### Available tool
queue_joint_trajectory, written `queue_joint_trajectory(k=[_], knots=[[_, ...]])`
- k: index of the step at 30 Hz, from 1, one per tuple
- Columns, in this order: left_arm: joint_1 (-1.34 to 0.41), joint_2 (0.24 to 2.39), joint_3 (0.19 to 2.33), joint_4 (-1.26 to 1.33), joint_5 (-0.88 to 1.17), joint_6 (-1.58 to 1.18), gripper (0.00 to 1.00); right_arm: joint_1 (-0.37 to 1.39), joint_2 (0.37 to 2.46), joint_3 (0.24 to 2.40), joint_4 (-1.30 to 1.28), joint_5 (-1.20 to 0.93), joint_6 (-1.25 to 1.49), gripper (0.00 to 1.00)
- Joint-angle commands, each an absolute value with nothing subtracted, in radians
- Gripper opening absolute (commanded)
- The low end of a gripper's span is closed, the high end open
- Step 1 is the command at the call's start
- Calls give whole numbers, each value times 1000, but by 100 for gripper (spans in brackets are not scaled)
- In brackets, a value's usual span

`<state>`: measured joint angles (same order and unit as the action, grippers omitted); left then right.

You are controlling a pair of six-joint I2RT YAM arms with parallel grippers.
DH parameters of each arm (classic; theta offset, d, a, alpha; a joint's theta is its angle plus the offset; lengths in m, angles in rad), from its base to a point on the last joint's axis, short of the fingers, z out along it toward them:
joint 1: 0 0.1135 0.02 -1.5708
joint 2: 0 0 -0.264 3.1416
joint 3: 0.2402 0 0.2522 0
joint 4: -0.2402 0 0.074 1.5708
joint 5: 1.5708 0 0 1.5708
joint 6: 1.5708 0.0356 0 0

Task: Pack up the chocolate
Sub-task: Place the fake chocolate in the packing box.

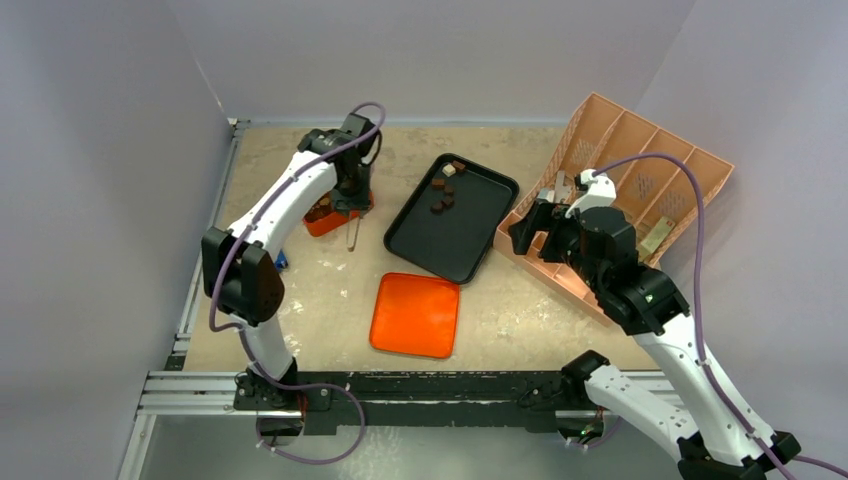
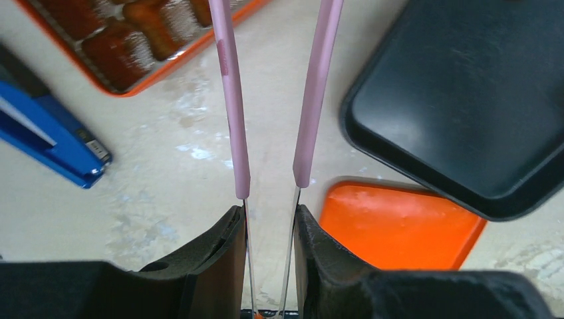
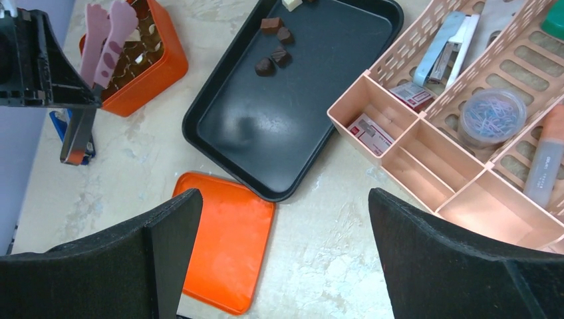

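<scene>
Several dark and mid brown chocolate pieces (image 1: 441,197) and one cream piece (image 1: 450,171) lie at the far end of the black tray (image 1: 470,240); they also show in the right wrist view (image 3: 272,54). More pieces (image 2: 114,48) sit in the compartments of the orange box (image 1: 322,218). My left gripper (image 2: 269,214) is shut on pink-tipped tongs (image 2: 234,100) that reach over the box; their tips are out of that view. My right gripper (image 3: 282,197) is wide open and empty, above the table between the tray and the pink organizer.
An orange lid (image 1: 415,315) lies flat in front of the tray. A pink slotted organizer (image 1: 640,185) holding stationery stands at the right. A blue stapler (image 2: 56,136) lies left of the box. Walls close in the left, back and right sides.
</scene>
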<state>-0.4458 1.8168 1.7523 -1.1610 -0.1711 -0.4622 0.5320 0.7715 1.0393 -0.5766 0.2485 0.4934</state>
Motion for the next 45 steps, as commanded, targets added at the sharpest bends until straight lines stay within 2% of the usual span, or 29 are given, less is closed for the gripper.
queue_joint_trajectory(k=[1,8,14,18,33,45], knots=[[-351,1724,1704,-1176,-240,-476,24,535,782,1073,-538,216,490,97],[-211,1658,1593,-1132,-313,-472,24,535,803,1070,-523,200,482,97],[-141,1651,1496,-1069,-271,-467,24,535,827,1096,-534,190,469,97],[-137,1671,1462,-1031,-190,-445,24,536,840,1108,-526,195,464,97],[-132,1732,1447,-994,-175,-456,26,537,842,1111,-529,224,468,97],[-132,1701,1457,-1014,-196,-455,37,535,838,1104,-530,223,469,97]])
